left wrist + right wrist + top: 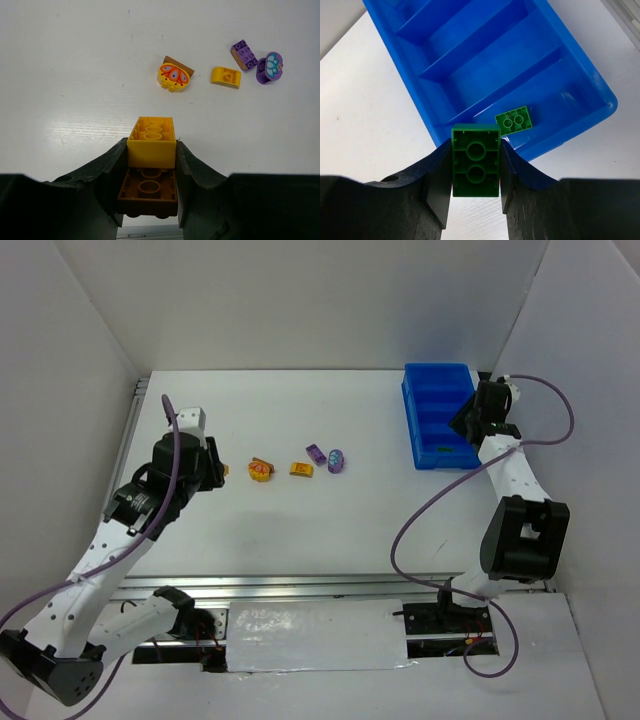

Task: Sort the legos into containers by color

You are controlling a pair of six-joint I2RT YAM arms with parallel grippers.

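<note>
Legos [301, 469] lie loose mid-desk, but my right jaws are clenched on a green brick [476, 167], hanging over the near end wall of the tray [580, 95] in the desk's far right corner. A second green brick [514, 121] lies in that end compartment, so I should ease forward until mine clears the wall, sink low, then let go so it cannot bounce out. My right arm reaches far, wrist tipped down. My left jaws grasp a yellow brick [151, 142] with a brown one [148, 192] behind it, high near the left edge
</note>
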